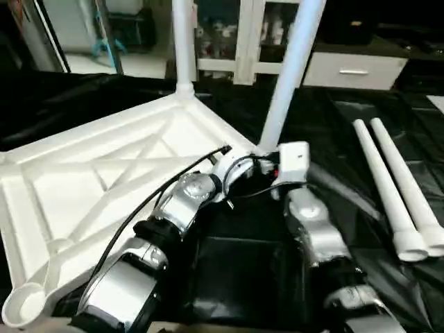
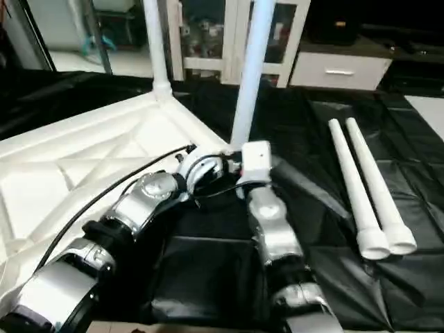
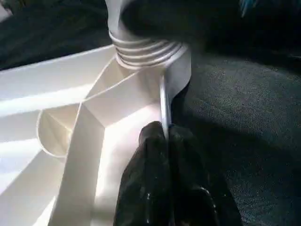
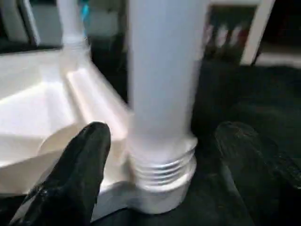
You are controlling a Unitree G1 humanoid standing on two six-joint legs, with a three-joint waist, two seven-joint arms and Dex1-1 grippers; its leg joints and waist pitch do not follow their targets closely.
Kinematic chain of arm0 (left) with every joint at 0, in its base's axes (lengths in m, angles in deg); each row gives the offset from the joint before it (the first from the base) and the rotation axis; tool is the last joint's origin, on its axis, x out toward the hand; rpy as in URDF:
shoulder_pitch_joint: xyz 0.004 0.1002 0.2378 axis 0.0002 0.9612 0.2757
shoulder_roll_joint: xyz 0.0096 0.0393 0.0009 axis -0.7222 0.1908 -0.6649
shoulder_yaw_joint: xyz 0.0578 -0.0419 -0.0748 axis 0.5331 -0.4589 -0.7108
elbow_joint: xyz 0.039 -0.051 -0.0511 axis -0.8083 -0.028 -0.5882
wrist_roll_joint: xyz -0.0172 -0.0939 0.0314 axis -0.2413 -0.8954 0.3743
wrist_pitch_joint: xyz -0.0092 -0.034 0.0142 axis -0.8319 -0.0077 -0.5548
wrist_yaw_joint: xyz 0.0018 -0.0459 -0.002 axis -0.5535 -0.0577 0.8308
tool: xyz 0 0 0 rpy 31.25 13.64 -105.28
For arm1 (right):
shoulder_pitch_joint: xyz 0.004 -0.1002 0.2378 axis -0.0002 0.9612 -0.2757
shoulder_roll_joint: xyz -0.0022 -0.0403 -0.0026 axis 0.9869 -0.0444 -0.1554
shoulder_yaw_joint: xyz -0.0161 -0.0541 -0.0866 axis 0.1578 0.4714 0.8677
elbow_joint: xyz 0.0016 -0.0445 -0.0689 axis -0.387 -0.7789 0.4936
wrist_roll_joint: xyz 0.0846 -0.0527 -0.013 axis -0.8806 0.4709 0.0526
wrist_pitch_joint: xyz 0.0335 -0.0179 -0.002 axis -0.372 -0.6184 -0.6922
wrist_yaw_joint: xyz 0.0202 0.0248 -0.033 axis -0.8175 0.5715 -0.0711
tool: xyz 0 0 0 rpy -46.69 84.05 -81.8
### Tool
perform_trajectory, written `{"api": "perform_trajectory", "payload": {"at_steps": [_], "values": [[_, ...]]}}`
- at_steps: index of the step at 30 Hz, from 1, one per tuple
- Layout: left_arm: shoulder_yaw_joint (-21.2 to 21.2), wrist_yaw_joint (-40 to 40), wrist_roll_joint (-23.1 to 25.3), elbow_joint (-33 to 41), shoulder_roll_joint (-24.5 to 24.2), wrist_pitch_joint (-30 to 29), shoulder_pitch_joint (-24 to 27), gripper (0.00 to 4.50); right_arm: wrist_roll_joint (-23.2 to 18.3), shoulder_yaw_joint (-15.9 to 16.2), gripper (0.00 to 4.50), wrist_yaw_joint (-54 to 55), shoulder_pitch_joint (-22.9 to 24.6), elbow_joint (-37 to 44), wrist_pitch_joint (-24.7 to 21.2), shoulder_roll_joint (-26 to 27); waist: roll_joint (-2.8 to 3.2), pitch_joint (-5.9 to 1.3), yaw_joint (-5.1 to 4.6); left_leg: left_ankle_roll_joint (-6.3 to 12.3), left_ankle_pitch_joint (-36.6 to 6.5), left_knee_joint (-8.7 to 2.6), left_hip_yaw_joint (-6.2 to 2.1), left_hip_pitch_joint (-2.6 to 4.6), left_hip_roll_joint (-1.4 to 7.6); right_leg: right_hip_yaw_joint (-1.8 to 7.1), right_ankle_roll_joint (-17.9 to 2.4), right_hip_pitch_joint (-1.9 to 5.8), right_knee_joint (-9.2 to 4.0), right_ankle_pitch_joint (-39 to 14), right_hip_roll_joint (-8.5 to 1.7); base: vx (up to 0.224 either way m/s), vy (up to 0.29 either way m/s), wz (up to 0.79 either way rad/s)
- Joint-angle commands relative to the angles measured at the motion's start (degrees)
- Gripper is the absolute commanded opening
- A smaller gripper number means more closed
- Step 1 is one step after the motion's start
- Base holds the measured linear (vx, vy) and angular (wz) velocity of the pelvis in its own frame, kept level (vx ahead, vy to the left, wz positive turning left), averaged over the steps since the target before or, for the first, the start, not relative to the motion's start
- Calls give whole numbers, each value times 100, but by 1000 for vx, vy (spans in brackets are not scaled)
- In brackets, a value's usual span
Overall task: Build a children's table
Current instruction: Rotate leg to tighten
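The children's table top [image 1: 104, 173] lies upside down on black sheeting, ribbed underside up. One white leg [image 1: 182, 41] stands in the far corner socket. A second leg [image 1: 288, 76] stands in the corner socket nearest my wrists, its threaded base [image 4: 162, 167] showing above the socket. My left gripper [image 3: 164, 129] is shut on the top's thin rim [image 3: 163, 101] just beside that socket. My right gripper [image 4: 163, 132] is open, with one black finger [image 4: 80, 174] on each side of the leg's lower end and a gap on both sides. Two loose legs [image 1: 392, 187] lie side by side at the right.
An empty round socket [image 1: 21, 305] sits at the top's near left corner. A white cabinet with glass doors [image 1: 239, 41] and a white drawer unit [image 1: 354, 69] stand behind the work. Black sheeting [image 1: 333, 125] lies between the table top and the loose legs.
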Motion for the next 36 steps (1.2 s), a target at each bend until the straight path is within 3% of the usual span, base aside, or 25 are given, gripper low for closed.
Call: {"api": "perform_trajectory", "payload": {"at_steps": [1,2,5,10,15,17,18,19,20,21,22,23,24,25,26,28,29,31,36], "values": [[-109,187,-78,-65,78,689,-84,0,22,-62,387,46,143,300,-111,-28,-51,-356,19,637,-720,-350,-19,55,158,252,-1163,369,-304,-804,-259,0,0,0],[-366,113,-325,-116,173,649,-138,44,1,-138,390,31,329,607,-201,-67,-32,-340,6,448,-1083,-379,-15,76,164,253,-1044,340,-372,-1286,-257,0,0,0],[-588,113,-526,-123,232,615,-193,59,-27,-145,392,44,521,978,-343,-107,-30,-359,20,311,-1166,-389,-35,76,176,255,-1020,342,-373,-1374,-268,0,0,0],[-747,75,-628,63,94,532,-191,99,-133,-134,392,-31,718,1440,-490,-124,-72,-360,-2,396,-972,-374,-37,38,169,255,-1104,352,-302,-820,-253,0,0,0],[-934,-93,-759,814,-296,197,61,145,-203,93,392,-473,833,1791,-607,-218,-48,-360,-5,545,-800,-357,-32,41,182,255,-1220,357,-268,-664,-256,0,0,0],[-1160,-80,-732,1357,-762,-198,227,154,-228,245,392,-768,879,1945,-742,-312,-63,-346,-17,509,-868,-366,-21,47,190,256,-1225,340,-280,-772,-241,0,0,0],[-1160,-80,-732,1357,-762,-198,227,154,-228,245,392,-768,879,1945,-742,-312,-40,-343,-27,461,-879,-377,-36,38,198,257,-1204,352,-263,-809,-238,0,0,0],[-1364,-27,-645,1681,-1260,-443,337,154,-226,396,392,-1022,913,2067,-912,-415,-66,-344,-33,400,-944,-377,-26,78,210,258,-1196,329,-264,-854,-225,0,0,0],[-1423,-5,-543,1777,-1526,-545,387,180,-215,471,392,-1133,921,2105,-969,-462,-53,-338,-36,331,-954,-394,-39,53,213,261,-1117,348,-248,-929,-221,0,0,0],[-1437,-24,-427,1823,-1769,-640,434,180,-217,527,392,-1221,926,2129,-995,-490,-25,-337,-39,285,-956,-400,-48,62,216,265,-1086,337,-241,-941,-228,0,0,0],[-1452,-91,-327,1864,-2025,-735,490,180,-231,592,392,-1328,929,2154,-1038,-519,-84,-332,-61,253,-960,-403,-42,58,219,267,-1047,333,-250,-961,-216,0,0,0],[-1457,-141,-274,1899,-2169,-804,529,187,-240,626,392,-1393,936,2184,-1074,-531,-24,-316,-66,153,-1032,-416,-41,83,218,276,-1008,307,-251,-1054,-209,0,0,0],[-1478,-148,-203,1922,-2326,-940,562,187,-230,685,392,-1483,942,2199,-1083,-560,-68,-315,-72,71,-1046,-408,-20,116,221,286,-1004,282,-264,-1030,-199,0,0,0],[-1481,-149,-190,1927,-2353,-964,568,187,-229,695,392,-1499,944,2202,-1084,-565,-55,-317,-58,33,-1020,-408,-31,110,221,287,-1026,295,-233,-966,-200,0,0,0],[-1458,-181,-68,1997,-2570,-1139,636,187,-226,769,392,-1619,954,2225,-1109,-604,-29,-318,-19,-10,-1001,-406,-18,149,234,292,-1057,266,-227,-868,-200,0,0,0],[-1378,-194,235,2098,-2949,-1488,752,187,-238,884,392,-1820,964,2241,-1162,-667,-33,-305,-7,-56,-1022,-427,-24,121,230,297,-1025,277,-212,-850,-201,0,0,0],[-1315,-218,464,2341,-3228,-1813,909,187,-313,947,392,-2037,977,2293,-1268,-724,-66,-306,-13,-71,-1042,-425,-15,125,226,300,-1017,271,-218,-863,-197,0,0,0],[-1286,-217,537,2556,-3369,-2061,1010,187,-410,987,392,-2221,990,2380,-1373,-783,-36,-304,-9,-144,-1136,-441,-36,133,250,305,-1017,285,-206,-879,-213,0,0,0],[-1111,-221,975,2886,-3802,-2698,1203,187,-1118,1168,392,-3397,1114,3033,-1822,-1197,-63,-281,24,-160,-1245,-437,-42,134,239,312,-1059,289,-206,-781,-208,0,0,0]]}}
